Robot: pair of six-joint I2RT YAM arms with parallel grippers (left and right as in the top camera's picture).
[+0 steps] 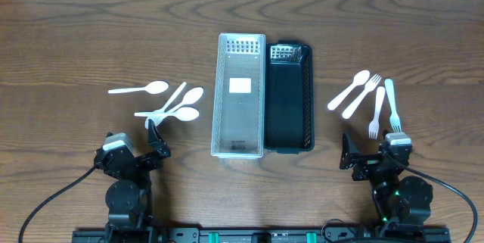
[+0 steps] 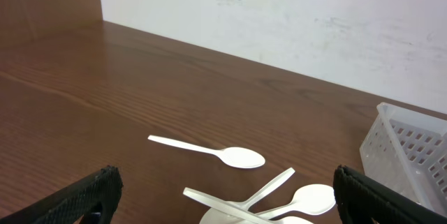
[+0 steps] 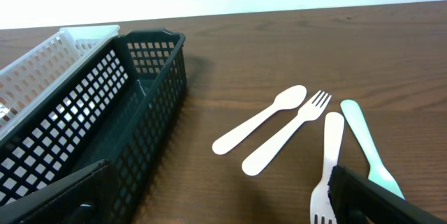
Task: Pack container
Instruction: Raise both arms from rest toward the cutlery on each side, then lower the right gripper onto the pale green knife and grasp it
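A clear plastic basket [image 1: 240, 149] and a black mesh basket [image 1: 290, 147] stand side by side at the table's middle; both look empty. Several white spoons [image 1: 181, 105] lie left of them, one apart [image 1: 140, 88] and the rest crossed in a pile [image 2: 279, 199]. At the right lie a white spoon [image 1: 349, 90], white forks [image 1: 361, 95] and a pale green fork [image 1: 392, 105]. My left gripper [image 1: 155, 138] is open and empty just in front of the spoon pile. My right gripper [image 1: 370, 151] is open and empty just in front of the forks [image 3: 328, 161].
The clear basket's corner [image 2: 408, 147] shows at the right of the left wrist view. The black basket [image 3: 105, 105] fills the left of the right wrist view. A white wall stands beyond the table's far edge.
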